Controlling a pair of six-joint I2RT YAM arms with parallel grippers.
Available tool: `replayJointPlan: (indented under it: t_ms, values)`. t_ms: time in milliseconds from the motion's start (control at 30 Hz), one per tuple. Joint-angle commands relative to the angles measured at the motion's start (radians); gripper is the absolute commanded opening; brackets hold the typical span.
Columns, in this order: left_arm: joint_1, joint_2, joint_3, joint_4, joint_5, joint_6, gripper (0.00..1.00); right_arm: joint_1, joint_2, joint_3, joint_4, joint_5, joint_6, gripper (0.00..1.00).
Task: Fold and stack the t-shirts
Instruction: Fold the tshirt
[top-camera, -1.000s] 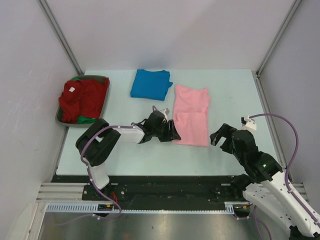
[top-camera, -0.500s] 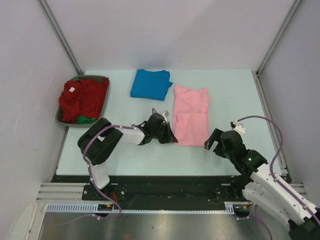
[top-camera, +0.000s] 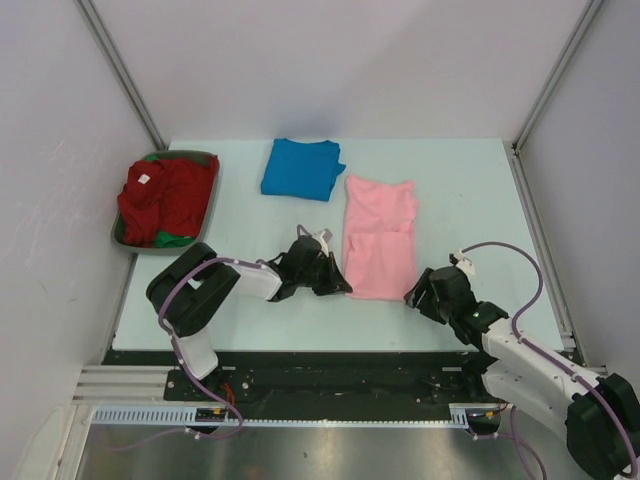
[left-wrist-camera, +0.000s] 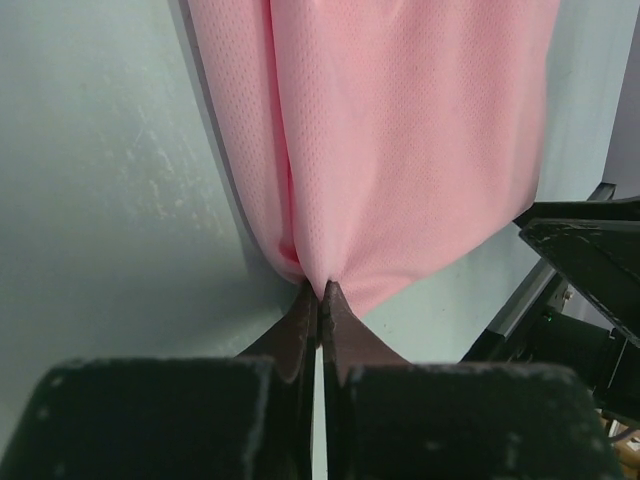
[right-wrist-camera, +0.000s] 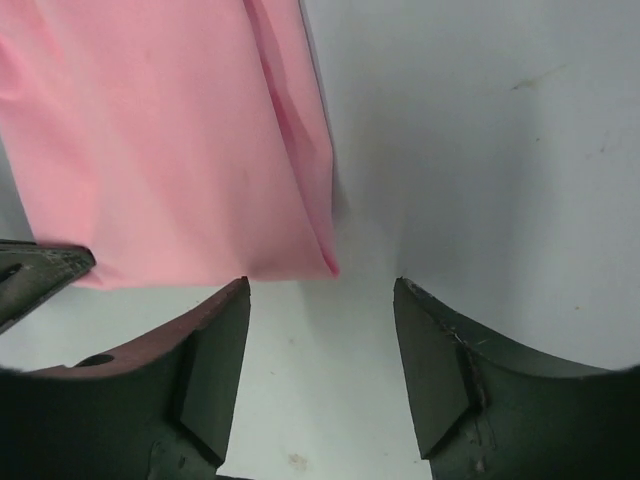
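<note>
1. I have the left gripper (left-wrist-camera: 318, 292) pinched tight on the near left corner of the pink t-shirt (left-wrist-camera: 400, 130). Its two fingers are pressed together with a small peak of cloth caught between them.
2. From above, the pink t-shirt (top-camera: 380, 240) lies folded lengthwise in the middle of the table (top-camera: 470, 190), its long side running from the far edge toward the near edge.
3. The right gripper (right-wrist-camera: 320, 292) sits low at the shirt's near right corner. Its fingers are spread wide and hold nothing, with the corner of the cloth just ahead of the gap between them.
4. A folded blue t-shirt (top-camera: 302, 168) rests near the far edge, just beyond the pink one and a little to its left.
5. A tray (top-camera: 190, 153) at the left edge holds crumpled red garments (top-camera: 165, 200), with some green cloth showing underneath.
</note>
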Motion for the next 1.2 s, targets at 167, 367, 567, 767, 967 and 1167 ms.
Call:
replayJointPlan:
  t_ms: [167,367,567,767,967,1167]
  values:
    - [-0.019,0.040,-0.091,-0.086,0.001,0.005,0.00,-0.014,0.067,-0.067,0.176,-0.025,0.040,0.54]
    - [-0.025,0.019,-0.111,-0.069,0.009,0.005,0.00,-0.015,0.104,-0.079,0.228,-0.002,0.043,0.52]
    - [-0.027,0.011,-0.127,-0.048,0.016,0.001,0.00,-0.015,0.144,-0.077,0.256,0.006,0.038,0.24]
    - [-0.053,-0.055,-0.162,-0.043,0.003,-0.012,0.00,0.015,0.122,-0.077,0.196,0.049,0.037,0.00]
    - [-0.143,-0.199,-0.223,-0.082,-0.053,-0.047,0.00,0.127,-0.124,-0.074,-0.012,0.090,0.084,0.00]
    - [-0.257,-0.343,-0.279,-0.129,-0.123,-0.111,0.00,0.315,-0.333,-0.027,-0.247,0.176,0.181,0.00]
